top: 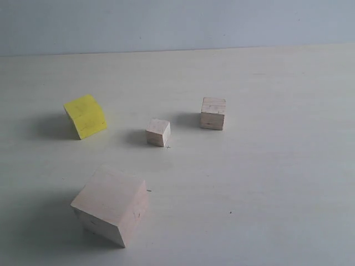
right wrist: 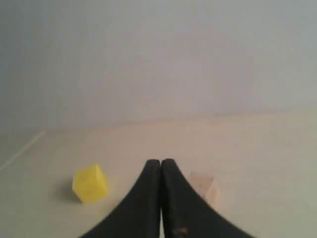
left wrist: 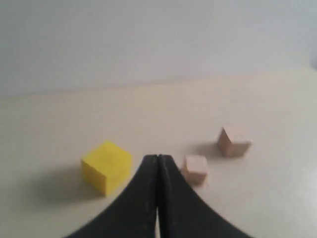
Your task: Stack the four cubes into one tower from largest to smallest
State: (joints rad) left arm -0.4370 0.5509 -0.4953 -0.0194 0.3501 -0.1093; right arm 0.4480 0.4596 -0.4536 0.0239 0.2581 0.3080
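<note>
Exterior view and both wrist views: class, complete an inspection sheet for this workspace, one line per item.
Surface: pale table, a few dark specks.
Job's things: large wood cube, yellow cube, smallest wood cube, small wood cube; all apart, none stacked.
Clutter: nothing seen.
End effectors: left end effector shut, empty; right end effector shut, empty.
Cables: nothing seen.
Surroundings: plain pale wall.
</note>
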